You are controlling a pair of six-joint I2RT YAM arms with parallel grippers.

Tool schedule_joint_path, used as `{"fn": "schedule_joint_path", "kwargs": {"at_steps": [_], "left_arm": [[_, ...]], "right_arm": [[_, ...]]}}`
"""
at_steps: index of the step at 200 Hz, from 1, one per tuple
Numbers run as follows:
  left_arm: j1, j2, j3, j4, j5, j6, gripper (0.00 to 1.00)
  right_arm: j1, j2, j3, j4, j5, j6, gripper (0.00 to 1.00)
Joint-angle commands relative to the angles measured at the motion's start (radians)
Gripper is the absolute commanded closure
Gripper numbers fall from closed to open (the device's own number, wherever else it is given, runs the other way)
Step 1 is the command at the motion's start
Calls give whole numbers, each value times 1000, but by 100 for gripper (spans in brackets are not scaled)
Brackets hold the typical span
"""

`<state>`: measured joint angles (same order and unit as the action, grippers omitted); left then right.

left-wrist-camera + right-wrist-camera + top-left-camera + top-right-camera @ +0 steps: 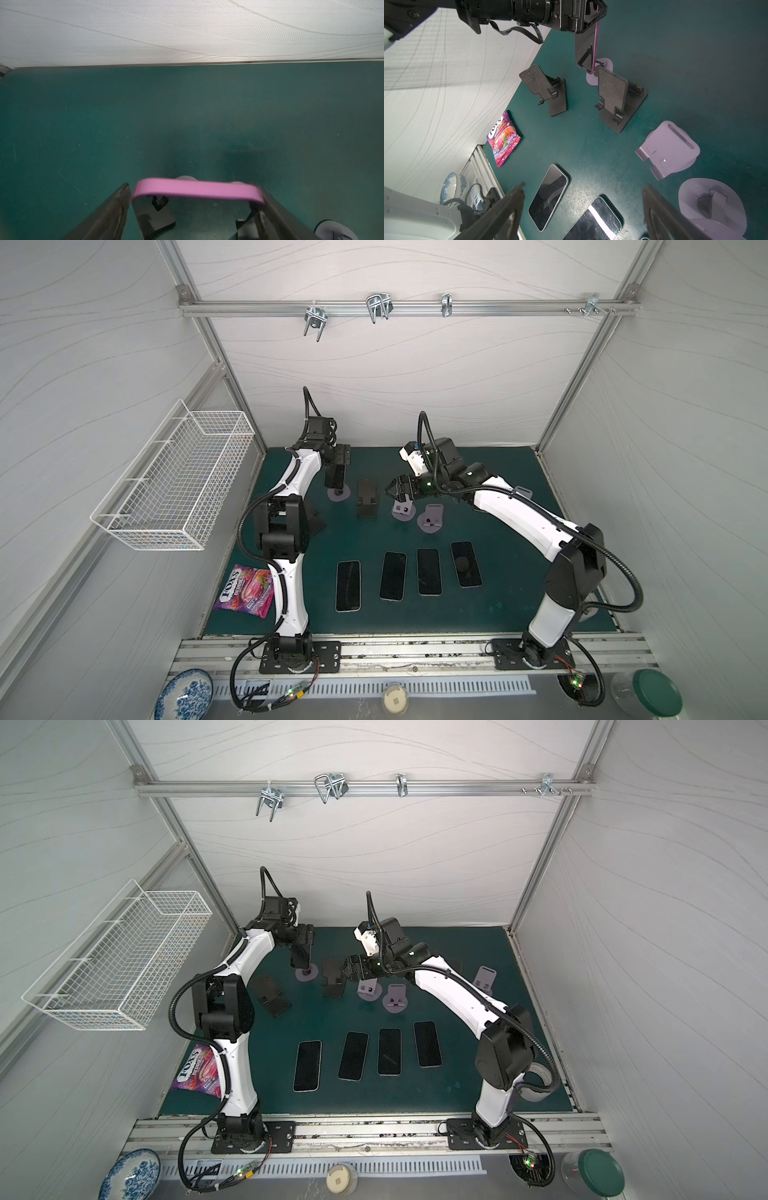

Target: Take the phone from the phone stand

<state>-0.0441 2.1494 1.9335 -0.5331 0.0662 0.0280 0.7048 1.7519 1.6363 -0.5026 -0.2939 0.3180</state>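
Phone (pixel 336 477) and stand (pixel 340 495), both top views. The phone is upright, its lower end at the lilac stand near the mat's (pixel 519 497) far edge, left of middle. The left gripper (pixel 337 467) is at its upper end. The right gripper (pixel 394 490) hovers over other stands (pixel 430 519) mid-mat and carries nothing. Four flat phones (pixel 348 585) lie toward the front edge. Legible print is "FOX'S BERRIES" on the bag (pixel 244 593) at the left edge (pixel 195 1073); nothing else can be read.

Left wrist view. The phone's pink rim (pixel 195 190) lies between the two fingers (pixel 116 209). One pad meets the rim, but contact at the other is uncertain, so a firm clamp cannot be confirmed. The step probably goes best if both pads seat squarely on the side edges before any lift.

Right wrist view. The phone (pixel 586 47) is vertical under the left gripper, its foot at the stand's base (pixel 607 64); whether it has left the cradle cannot be told. A straight upward pull until the foot clears the lip should keep the light stand from tipping or dragging. The right gripper's fingers (pixel 508 209) are spread wide and empty. The bag (pixel 503 139) shows only skewed, partial lettering.
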Motion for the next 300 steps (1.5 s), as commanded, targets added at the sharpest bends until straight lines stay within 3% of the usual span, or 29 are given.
{"fn": "schedule_joint_path", "kwargs": {"at_steps": [1, 87, 169, 300], "left_arm": [[1, 22, 30, 8, 15, 28, 10], [1, 37, 31, 21, 38, 13, 12], [1, 18, 33, 26, 30, 5, 28], [-1, -82, -21, 71, 0, -45, 34]], "right_arm": [[-7, 13, -2, -11, -14, 3, 11], [-9, 15, 7, -11, -25, 10, 12], [-9, 1, 33, -36, -17, 8, 13], [-8, -75, 1, -47, -1, 10, 14]]}}
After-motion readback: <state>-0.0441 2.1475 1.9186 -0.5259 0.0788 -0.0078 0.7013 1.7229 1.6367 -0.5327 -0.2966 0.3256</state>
